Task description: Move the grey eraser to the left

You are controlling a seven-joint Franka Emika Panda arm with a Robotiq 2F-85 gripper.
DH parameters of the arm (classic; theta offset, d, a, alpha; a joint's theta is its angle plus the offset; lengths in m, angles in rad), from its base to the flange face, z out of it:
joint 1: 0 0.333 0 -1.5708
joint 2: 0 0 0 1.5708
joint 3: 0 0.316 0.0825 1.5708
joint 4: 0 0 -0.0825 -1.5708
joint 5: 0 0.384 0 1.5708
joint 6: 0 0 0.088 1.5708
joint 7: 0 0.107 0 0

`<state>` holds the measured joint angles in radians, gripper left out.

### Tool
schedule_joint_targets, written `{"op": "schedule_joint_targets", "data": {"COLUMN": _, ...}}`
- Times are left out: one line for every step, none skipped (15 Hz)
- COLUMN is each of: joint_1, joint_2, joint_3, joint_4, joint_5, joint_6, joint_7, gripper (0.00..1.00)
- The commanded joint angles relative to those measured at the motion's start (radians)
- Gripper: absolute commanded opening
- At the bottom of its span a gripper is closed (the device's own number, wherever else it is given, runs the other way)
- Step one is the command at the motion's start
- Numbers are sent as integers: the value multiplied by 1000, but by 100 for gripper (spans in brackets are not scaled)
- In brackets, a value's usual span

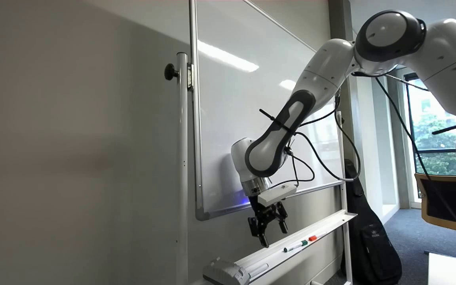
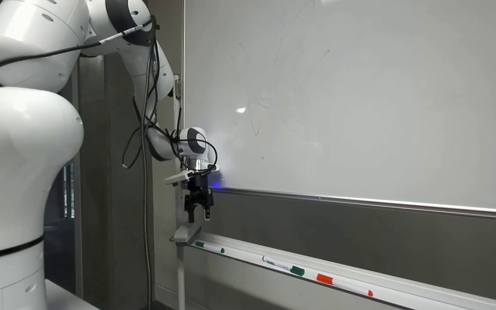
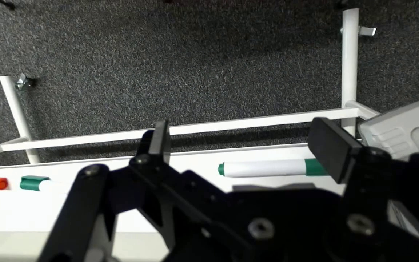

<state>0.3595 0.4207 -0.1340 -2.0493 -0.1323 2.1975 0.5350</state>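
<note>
The grey eraser, a low light-grey moulded block, sits at one end of the white tray (image 1: 333, 222). It shows in both exterior views (image 1: 225, 271) (image 2: 186, 233). In the wrist view the eraser (image 3: 407, 127) is at the right edge, cut off by the frame and partly covered by the right finger. My gripper (image 1: 274, 235) is open and empty, pointing down above the tray. It also shows open in an exterior view (image 2: 199, 216), just above the eraser end, and in the wrist view (image 3: 246, 145). It is apart from the eraser.
A green-capped white marker (image 3: 264, 168) lies on the tray below the jaws. Another green-capped marker (image 2: 280, 264) and a red-capped marker (image 2: 345, 284) lie farther along. The whiteboard (image 2: 351, 107) stands above the tray. A stand post (image 1: 182, 166) rises beside the eraser end.
</note>
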Motion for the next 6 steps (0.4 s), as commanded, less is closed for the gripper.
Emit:
{"op": "schedule_joint_targets", "data": {"joint_1": -44, "joint_2": -2, "joint_3": 46, "joint_4": 3, "joint_5": -22, "joint_6": -5, "joint_7": 15, "gripper": 100}}
{"op": "schedule_joint_targets", "data": {"joint_1": -43, "joint_2": -2, "joint_3": 48, "joint_4": 3, "joint_5": -22, "joint_6": -5, "joint_7": 15, "gripper": 100}}
{"op": "schedule_joint_targets", "data": {"joint_1": -43, "joint_2": -2, "joint_3": 50, "joint_4": 3, "joint_5": -22, "joint_6": -5, "joint_7": 15, "gripper": 100}}
{"op": "schedule_joint_targets", "data": {"joint_1": -43, "joint_2": -2, "joint_3": 51, "joint_4": 3, "joint_5": -22, "joint_6": -5, "joint_7": 15, "gripper": 100}}
{"op": "schedule_joint_targets", "data": {"joint_1": -43, "joint_2": -2, "joint_3": 51, "joint_4": 3, "joint_5": -22, "joint_6": -5, "joint_7": 15, "gripper": 100}}
{"op": "schedule_joint_targets", "data": {"joint_1": -43, "joint_2": -2, "joint_3": 51, "joint_4": 3, "joint_5": -22, "joint_6": -5, "joint_7": 15, "gripper": 100}}
